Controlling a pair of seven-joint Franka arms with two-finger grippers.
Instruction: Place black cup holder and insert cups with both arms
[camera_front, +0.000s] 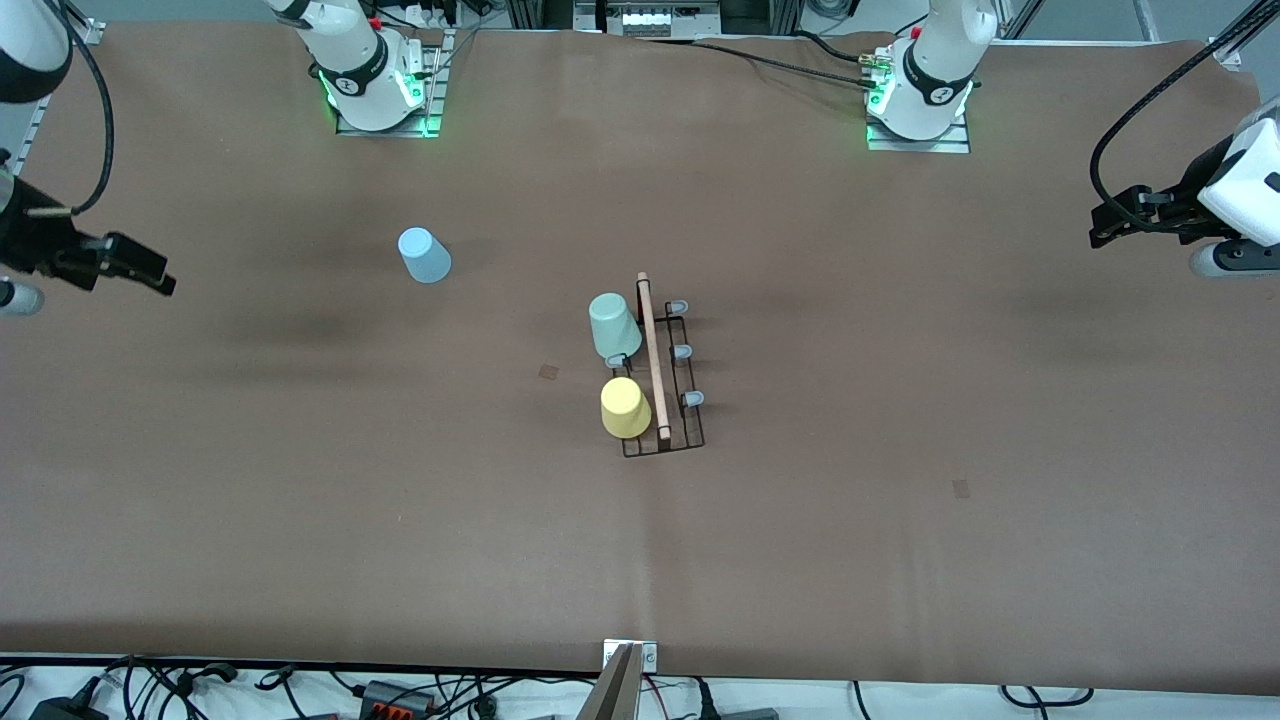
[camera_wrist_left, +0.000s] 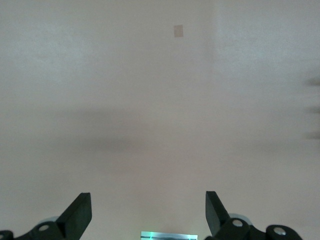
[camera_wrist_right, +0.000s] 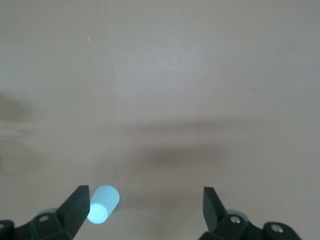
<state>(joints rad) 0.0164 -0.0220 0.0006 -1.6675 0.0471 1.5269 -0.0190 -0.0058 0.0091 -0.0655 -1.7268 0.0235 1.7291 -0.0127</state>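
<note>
Holder (camera_front: 668, 385) stands mid-table, wooden handle (camera_front: 652, 358) along its top; mint cup (camera_front: 613, 326) and yellow cup (camera_front: 625, 407) upside down on pegs of the side toward the right arm's end, yellow nearer the camera; blue cup (camera_front: 425, 256) inverted on the cloth, well apart, toward the right arm's end; left gripper (camera_wrist_left: 148, 212) spread, empty, over bare table (camera_front: 900, 520) at its own end; right gripper (camera_wrist_right: 145, 207) spread, empty, at its own end.

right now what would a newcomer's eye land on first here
The black rack mid-table, with a mint cup and a yellow cup upended on it. A blue cup stands apart on the table toward the right arm's end. Both arms are at the table's ends.
</note>
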